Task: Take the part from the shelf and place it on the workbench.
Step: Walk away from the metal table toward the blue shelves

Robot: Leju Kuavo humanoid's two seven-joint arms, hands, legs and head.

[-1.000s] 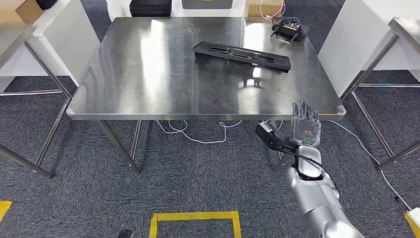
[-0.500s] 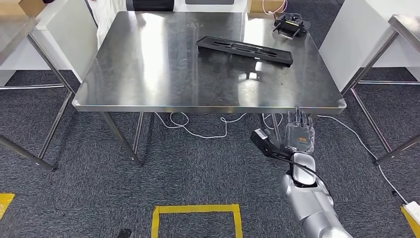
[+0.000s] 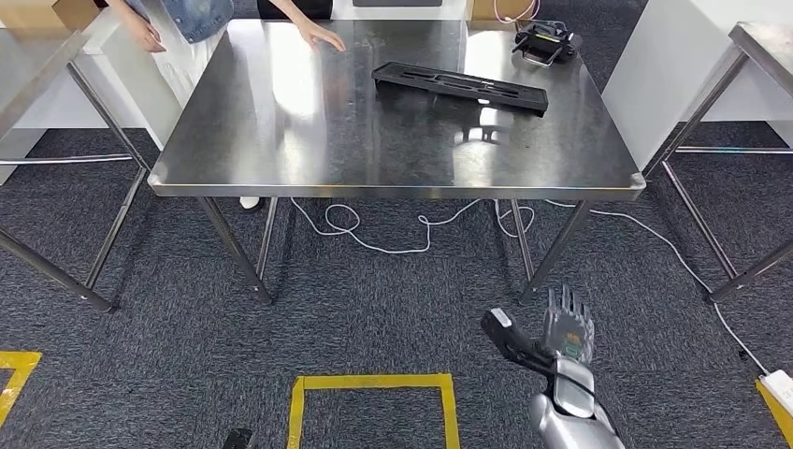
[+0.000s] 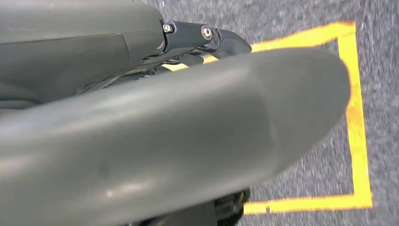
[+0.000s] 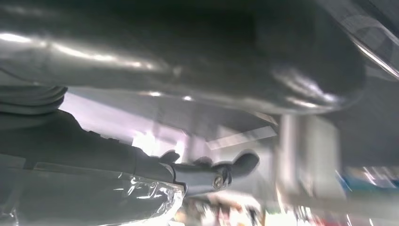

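Note:
The long black part (image 3: 460,88) lies flat on the steel workbench (image 3: 309,140), toward its far right. My right hand (image 3: 557,335) hangs low over the carpet, well in front of the bench and apart from the part, fingers spread and holding nothing. Its grey thumb (image 5: 188,56) crosses the right wrist view, blurred. My left hand (image 4: 188,132) hangs over the floor beside yellow tape, thumb and one dark finger stretched out, with nothing in it.
A person's hand (image 3: 323,36) reaches over the bench's far left side. A small black device (image 3: 544,42) sits at the far right corner. White cables (image 3: 374,245) trail under the bench. A yellow tape square (image 3: 369,382) marks the carpet. Steel tables stand left (image 3: 28,75) and right (image 3: 757,42).
The whole view has shifted, the bench now lying farther off. My right hand has dropped from the bench's front edge down toward the floor. A person has come into view at the far left.

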